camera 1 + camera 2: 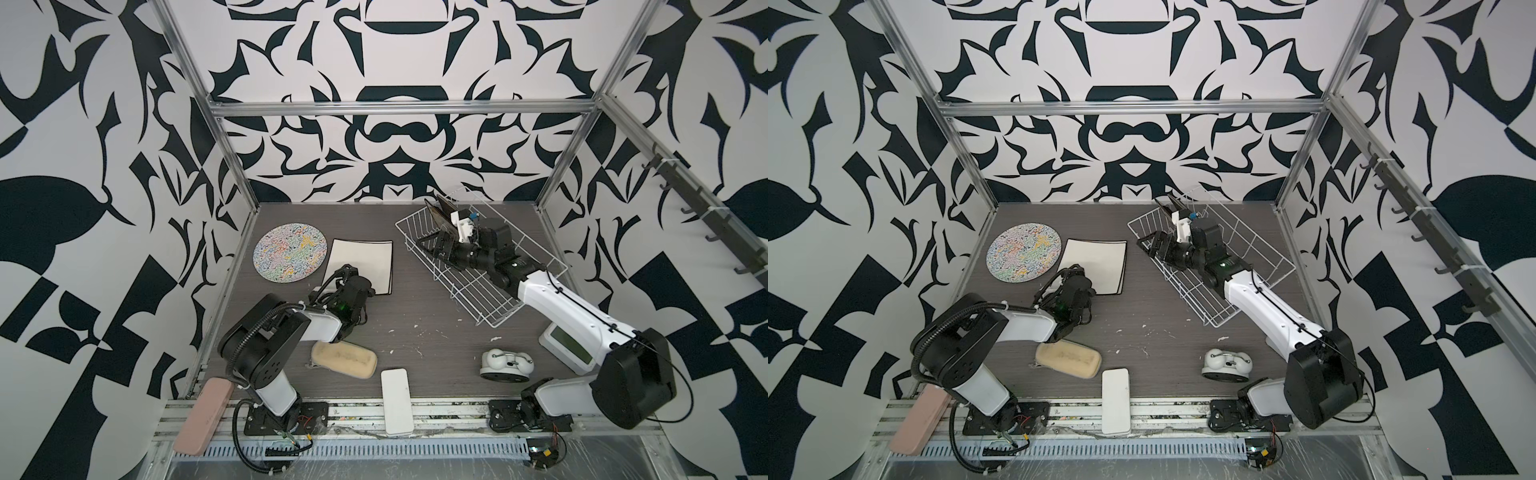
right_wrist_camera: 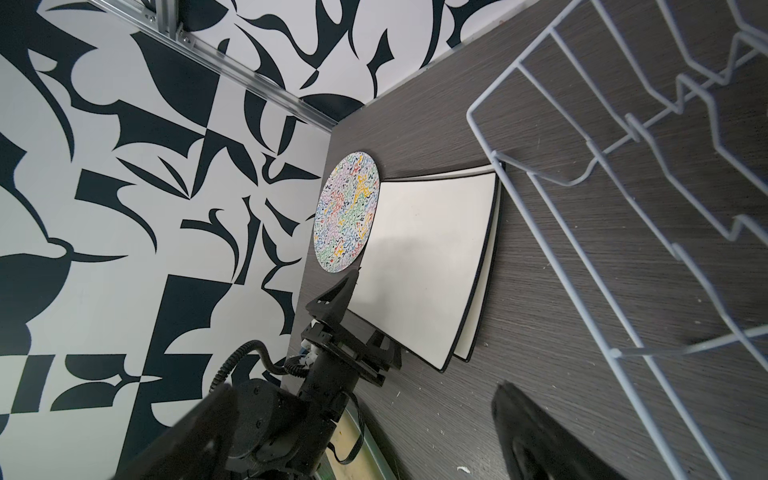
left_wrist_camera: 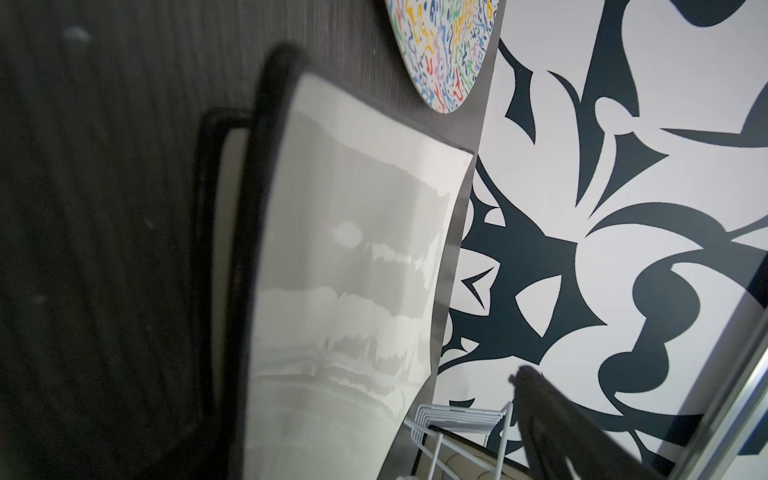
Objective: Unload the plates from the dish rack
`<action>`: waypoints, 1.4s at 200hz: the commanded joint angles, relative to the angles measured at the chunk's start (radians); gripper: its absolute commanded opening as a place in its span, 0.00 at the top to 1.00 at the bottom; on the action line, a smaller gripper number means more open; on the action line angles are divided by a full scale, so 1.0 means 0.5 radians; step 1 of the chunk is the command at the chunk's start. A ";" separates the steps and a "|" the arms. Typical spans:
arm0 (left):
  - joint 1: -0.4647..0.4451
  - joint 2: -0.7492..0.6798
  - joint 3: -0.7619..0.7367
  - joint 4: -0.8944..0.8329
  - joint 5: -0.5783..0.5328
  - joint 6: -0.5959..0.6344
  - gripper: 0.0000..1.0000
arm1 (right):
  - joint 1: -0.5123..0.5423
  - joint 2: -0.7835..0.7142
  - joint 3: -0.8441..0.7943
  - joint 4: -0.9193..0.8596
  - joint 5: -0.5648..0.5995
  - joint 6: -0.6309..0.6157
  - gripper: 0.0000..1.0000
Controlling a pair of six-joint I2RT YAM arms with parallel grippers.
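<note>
In both top views the white wire dish rack (image 1: 490,299) (image 1: 1262,266) stands at the back right. Dark square plates (image 1: 437,211) (image 1: 1172,207) lean upright at its far end. My right gripper (image 1: 430,244) (image 1: 1151,244) hangs open just in front of them; both fingers show with nothing held. On the table to the left lie a round squiggle plate (image 1: 290,252) (image 2: 347,212) and two stacked square plates (image 1: 365,259) (image 2: 424,257), white faces up. My left gripper (image 1: 347,286) (image 2: 361,320) is open, its fingers astride the stack's near edge.
A beige sponge (image 1: 344,359) lies by the left arm, with a white flat block (image 1: 397,401) on the front rail and a pink block (image 1: 201,417) at the front left. A white twin-bell object (image 1: 507,365) and a white device with a screen (image 1: 569,347) sit at the front right.
</note>
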 commanded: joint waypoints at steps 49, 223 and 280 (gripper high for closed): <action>0.006 -0.081 0.109 -0.204 0.029 -0.139 0.01 | 0.009 -0.099 0.069 0.028 0.027 -0.060 0.01; 0.013 -0.163 0.303 -0.910 0.103 -0.326 0.01 | 0.009 -0.109 0.084 0.016 0.038 -0.088 0.01; 0.014 -0.112 0.390 -1.018 0.203 -0.329 0.01 | 0.012 -0.083 0.124 0.004 0.032 -0.094 0.01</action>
